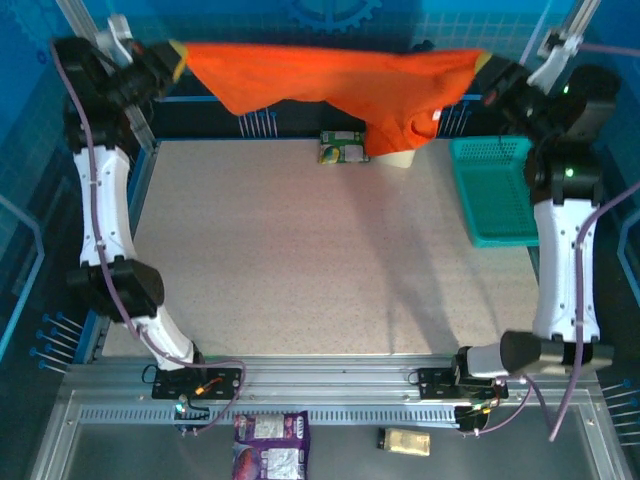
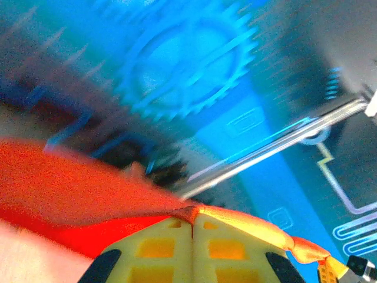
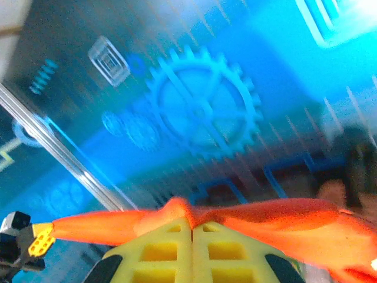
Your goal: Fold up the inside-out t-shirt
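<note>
The bright orange inside-out t-shirt (image 1: 330, 85) hangs stretched in the air across the far edge of the table, held at both ends. My left gripper (image 1: 178, 58) pinches its left corner at the upper left, and my right gripper (image 1: 484, 64) pinches its right corner at the upper right. The shirt's lower bulk sags toward the far right, its bottom touching or just above the table. In the left wrist view the yellow left gripper (image 2: 192, 219) is shut on orange t-shirt (image 2: 70, 183) cloth. In the right wrist view the right gripper (image 3: 192, 227) is likewise shut on the t-shirt (image 3: 283, 221).
A teal mesh basket (image 1: 493, 190) sits at the table's right side, just below my right arm. A small green-and-white packet (image 1: 341, 148) lies at the far edge under the shirt. Two packets (image 1: 271, 445) lie on the metal frame in front of the arm bases.
</note>
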`<state>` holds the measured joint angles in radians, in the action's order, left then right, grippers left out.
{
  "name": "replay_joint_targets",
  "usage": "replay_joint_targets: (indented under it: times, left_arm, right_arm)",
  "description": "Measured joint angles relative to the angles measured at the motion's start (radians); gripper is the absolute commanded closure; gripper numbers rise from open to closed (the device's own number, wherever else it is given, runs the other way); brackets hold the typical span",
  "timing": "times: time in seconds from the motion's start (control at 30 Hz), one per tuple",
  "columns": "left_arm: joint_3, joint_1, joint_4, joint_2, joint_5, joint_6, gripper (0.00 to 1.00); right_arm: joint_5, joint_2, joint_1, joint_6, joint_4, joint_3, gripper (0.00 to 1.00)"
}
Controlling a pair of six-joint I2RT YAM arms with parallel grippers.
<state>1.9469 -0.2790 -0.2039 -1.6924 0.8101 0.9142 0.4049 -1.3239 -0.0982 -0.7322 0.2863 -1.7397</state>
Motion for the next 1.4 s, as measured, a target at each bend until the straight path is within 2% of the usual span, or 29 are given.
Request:
replay_joint_targets:
  times: [0.1, 0.3, 0.4, 0.57, 0.77, 1.0, 1.1, 1.13, 1.2, 1.27, 1.3, 1.4]
  left_arm:
    - [-0.332, 0.000, -0.059, 0.162, -0.005, -0.081, 1.00]
    - [-0.851, -0.001, -0.193, 0.391, -0.062, -0.219, 1.00]
    - [-1.019, -0.003, -0.286, 0.415, -0.155, -0.283, 1.00]
    - [-1.175, -0.039, -0.383, 0.428, -0.337, -0.334, 1.00]
    - [-1.243, -0.081, -0.407, 0.472, -0.460, -0.336, 1.00]
    - [-1.308, -0.086, -0.403, 0.561, -0.494, -0.263, 0.99]
    - [-1.329, -0.086, -0.417, 0.637, -0.504, -0.227, 0.86]
    - [-1.333, -0.086, -0.425, 0.670, -0.507, -0.213, 0.76]
    - [-1.334, -0.086, -0.441, 0.729, -0.515, -0.183, 0.62]
    - [-1.334, -0.089, -0.455, 0.787, -0.520, -0.158, 0.56]
    - [-1.334, -0.089, -0.461, 0.811, -0.524, -0.149, 0.54]
    - [-1.333, -0.091, -0.480, 0.867, -0.529, -0.130, 0.55]
  right_arm:
    - [0.010, 0.145, 0.002, 0.007, 0.041, 0.260, 1.00]
    - [0.025, 0.371, 0.041, 0.006, 0.150, 0.742, 1.00]
    - [0.025, 0.421, 0.056, -0.002, 0.187, 0.941, 1.00]
    - [0.016, 0.434, 0.094, -0.019, 0.254, 1.159, 1.00]
    - [-0.014, 0.449, 0.151, -0.029, 0.327, 1.219, 1.00]
    - [-0.046, 0.512, 0.196, -0.053, 0.399, 1.223, 1.00]
    - [-0.058, 0.551, 0.231, -0.072, 0.440, 1.223, 1.00]
    - [-0.063, 0.565, 0.246, -0.079, 0.457, 1.223, 0.97]
    - [-0.083, 0.589, 0.284, -0.092, 0.505, 1.221, 0.79]
    - [-0.112, 0.603, 0.326, -0.110, 0.562, 1.207, 0.67]
    - [-0.135, 0.605, 0.350, -0.112, 0.596, 1.189, 0.65]
    - [-0.201, 0.595, 0.406, -0.121, 0.656, 1.125, 0.63]
